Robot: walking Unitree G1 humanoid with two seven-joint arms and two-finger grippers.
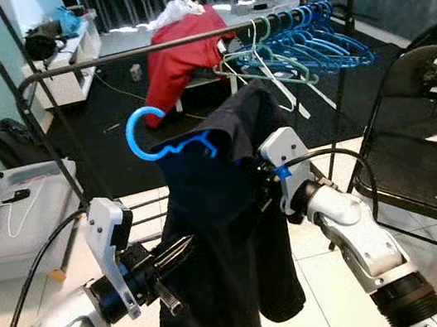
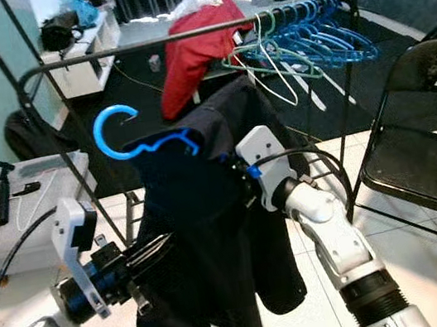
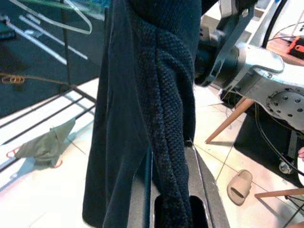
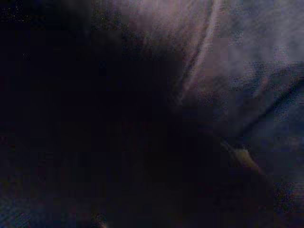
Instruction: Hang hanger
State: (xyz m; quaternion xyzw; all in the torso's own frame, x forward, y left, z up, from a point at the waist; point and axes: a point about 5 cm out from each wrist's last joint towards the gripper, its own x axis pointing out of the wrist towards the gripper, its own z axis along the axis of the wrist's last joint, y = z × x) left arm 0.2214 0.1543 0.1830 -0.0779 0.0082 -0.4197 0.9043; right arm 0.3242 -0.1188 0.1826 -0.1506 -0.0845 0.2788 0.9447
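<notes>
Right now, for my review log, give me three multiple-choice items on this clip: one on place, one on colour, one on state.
1. Where is the red garment?
A. behind the rack rail
B. on the folding chair
C. on the floor

2. What colour is the hanger carrying the dark garment?
A. green
B. blue
C. white

3. Is that hanger's hook on the rail yet?
A. yes
B. no, it is below the rail
C. it lies on the floor

Answers: 1 A, it is behind the rail. 2 B, its hook is bright blue. 3 B, the hook is free in the air below the rail.
</notes>
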